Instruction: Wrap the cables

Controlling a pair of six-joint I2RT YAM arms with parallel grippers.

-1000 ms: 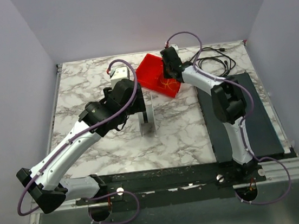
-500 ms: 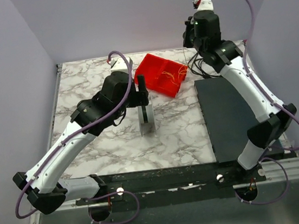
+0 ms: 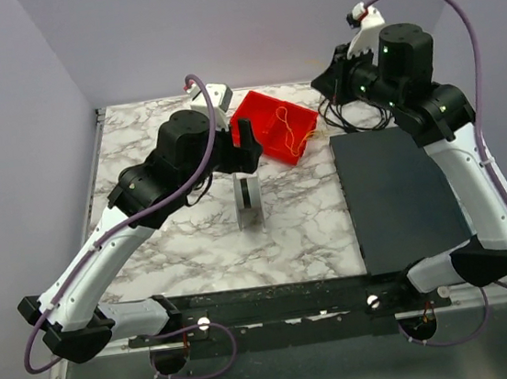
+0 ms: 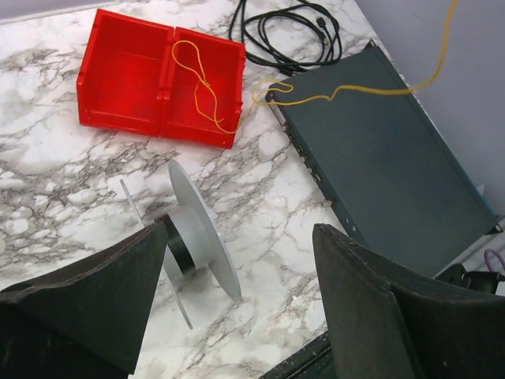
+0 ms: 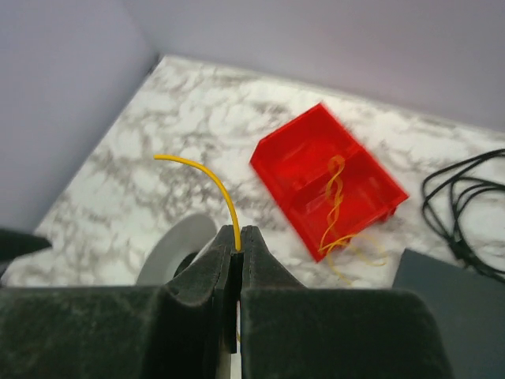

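A red two-compartment bin (image 3: 261,117) sits at the upper middle of the overhead view, on the marble table (image 3: 303,216). Just below it, near the centre, a metal spool (image 3: 249,201) stands on its flange edges. A dark flat slab (image 3: 393,195) fills the right side. A coil of black cord (image 4: 267,52) lies at its far end, right of the bin.

Left gripper (image 4: 241,237) spread wide, right gripper (image 5: 239,241) raised, pinched closed
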